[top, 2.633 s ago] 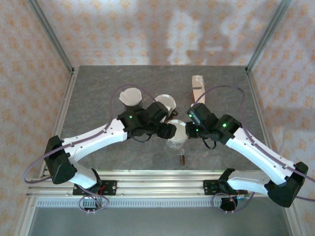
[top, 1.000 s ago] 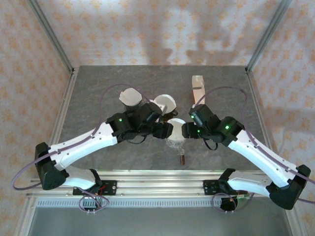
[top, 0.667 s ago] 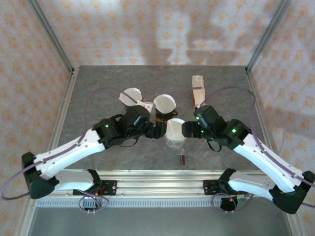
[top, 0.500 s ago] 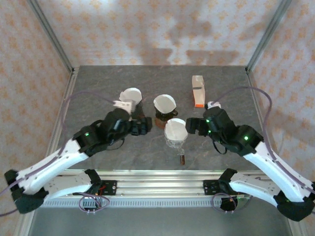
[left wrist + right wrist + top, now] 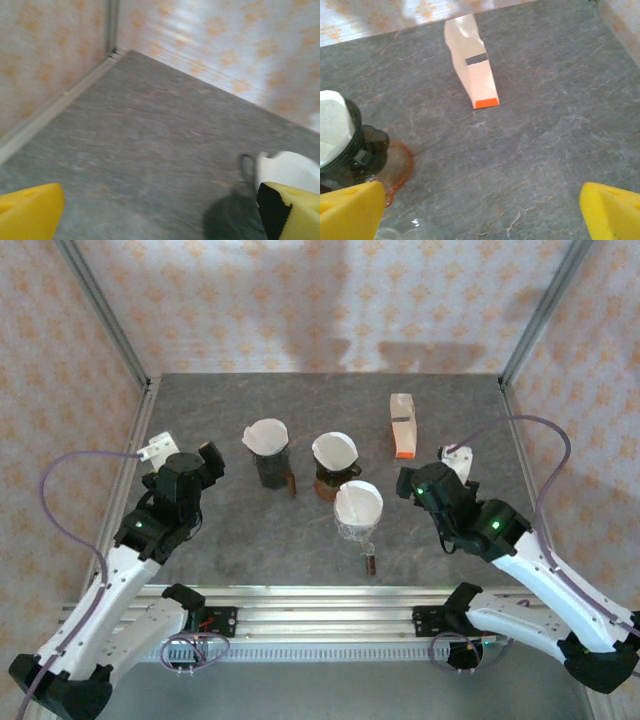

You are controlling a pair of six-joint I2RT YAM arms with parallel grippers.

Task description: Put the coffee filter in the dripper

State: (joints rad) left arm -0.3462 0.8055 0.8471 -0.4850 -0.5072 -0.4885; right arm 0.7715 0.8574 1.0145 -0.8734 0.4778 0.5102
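Left gripper (image 5: 208, 460): well left of the glass dripper (image 5: 357, 533), fingers spread wide, nothing between them. 
Two dark drippers behind the glass dripper, one to its rear-left (image 5: 268, 466), one just behind (image 5: 330, 481); each has a white paper cone. 
Coffee filter (image 5: 358, 503): seated in the glass dripper. 
Filter pack (image 5: 402, 426): rear-right of the glass dripper. 
Right gripper (image 5: 407, 481): just right of it, fingers spread, empty.
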